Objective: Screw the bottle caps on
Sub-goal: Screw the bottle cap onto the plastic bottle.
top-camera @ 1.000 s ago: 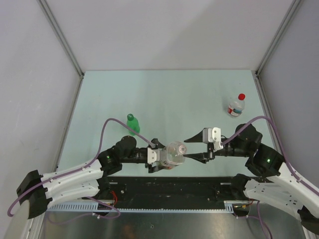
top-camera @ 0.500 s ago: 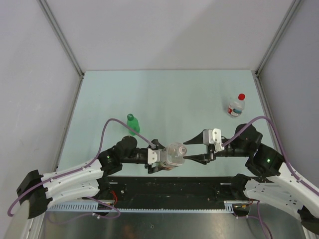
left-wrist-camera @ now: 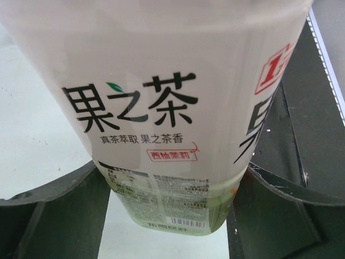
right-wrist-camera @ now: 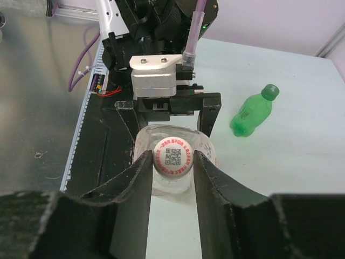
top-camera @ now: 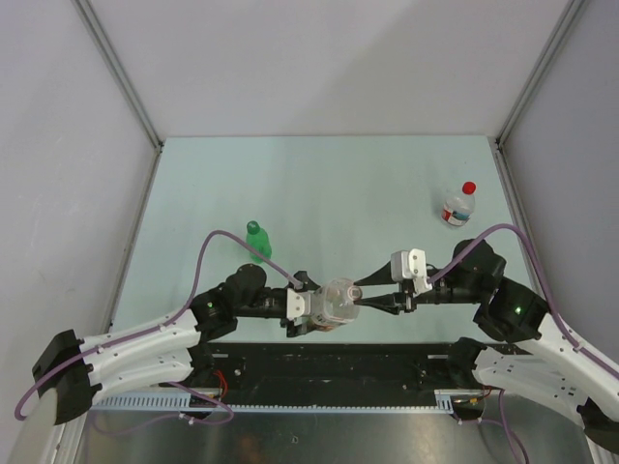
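My left gripper (top-camera: 322, 307) is shut on the wide clear bottle (top-camera: 334, 302), held tipped with its mouth toward the right arm. In the left wrist view the printed label of that bottle (left-wrist-camera: 161, 108) fills the space between the left gripper's (left-wrist-camera: 167, 216) dark fingers. A white cap (right-wrist-camera: 173, 157) with a red ring and a QR code sits on the bottle's mouth. My right gripper (right-wrist-camera: 173, 163) is shut on this white cap, both fingers (right-wrist-camera: 137, 189) pressing its sides. In the top view the right gripper (top-camera: 360, 293) meets the bottle end-on.
A green bottle (top-camera: 257, 242) wearing a green cap (top-camera: 253, 227) stands left of centre, also seen as the green bottle (right-wrist-camera: 253, 111) in the right wrist view. A small clear red-labelled bottle (top-camera: 456, 206) with a red cap (top-camera: 469, 188) stands at the right. The metal rail lies along the near edge.
My right gripper has stayed at the bottle's mouth and its jaws have narrowed from wide open until they press the white cap. The left arm and bottle have stayed put.
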